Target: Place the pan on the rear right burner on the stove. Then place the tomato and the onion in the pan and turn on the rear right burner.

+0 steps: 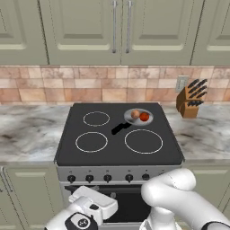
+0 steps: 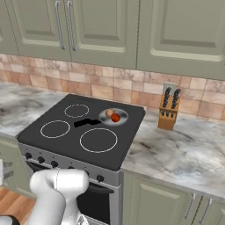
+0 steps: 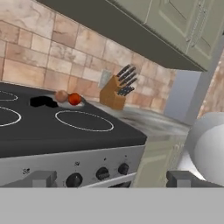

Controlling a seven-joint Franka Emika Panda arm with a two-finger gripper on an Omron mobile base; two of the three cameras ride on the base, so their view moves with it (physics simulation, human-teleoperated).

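The tool [image 3: 112, 178] is released, jaws spread and empty, held low before the stove [image 1: 67, 141] front, level with the knobs [image 3: 74, 179] for the remaining switching step. Far right, the pan [image 1: 139, 121] covers the rear right burner, containing the onion [image 1: 134, 114] and the tomato [image 1: 144, 117].

The pan [image 1: 138, 116] sits at the rear right of the stove [image 1: 118, 134]. Inside it lie the onion [image 1: 134, 114] and the tomato [image 1: 144, 117], touching. A knife block [image 1: 189, 101] stands on the counter [image 1: 27, 131].
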